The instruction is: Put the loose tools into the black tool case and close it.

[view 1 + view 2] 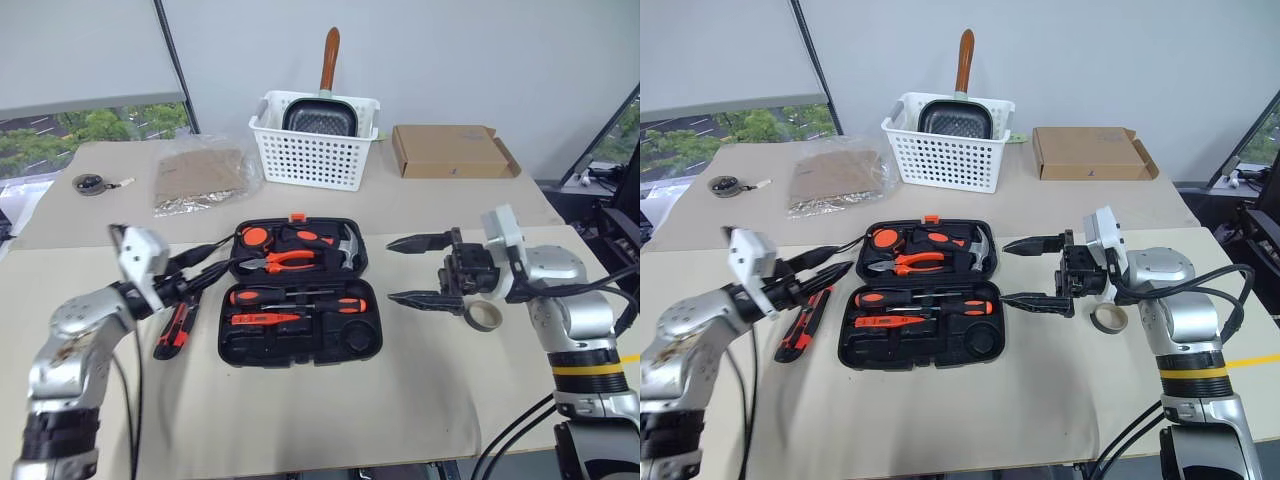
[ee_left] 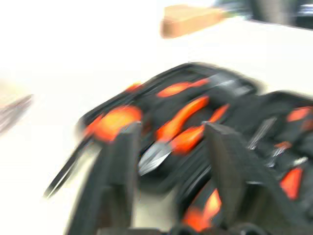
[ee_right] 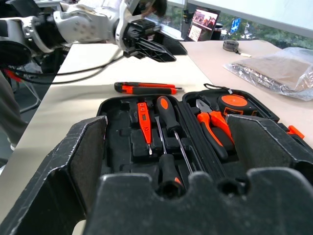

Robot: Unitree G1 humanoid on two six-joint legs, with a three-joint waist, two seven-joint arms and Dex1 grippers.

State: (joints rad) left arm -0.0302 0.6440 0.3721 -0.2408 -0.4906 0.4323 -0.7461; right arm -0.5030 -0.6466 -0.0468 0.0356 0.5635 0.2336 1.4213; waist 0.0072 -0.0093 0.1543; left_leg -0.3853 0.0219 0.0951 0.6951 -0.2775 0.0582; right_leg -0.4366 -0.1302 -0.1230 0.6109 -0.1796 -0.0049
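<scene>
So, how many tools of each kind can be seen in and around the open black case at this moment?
Screwdrivers: 3
Pliers: 1
Hammer: 1
Tape measure: 1
Utility knife: 1
Tape ring: 1
Total: 8

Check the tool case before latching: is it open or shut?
Open. The black tool case lies flat with both halves spread, screwdrivers and pliers showing in its recesses.

Beige table (image 1: 420, 400): open case (image 1: 300, 345), knife (image 1: 175, 335), tape ring (image 1: 486, 316).
</scene>
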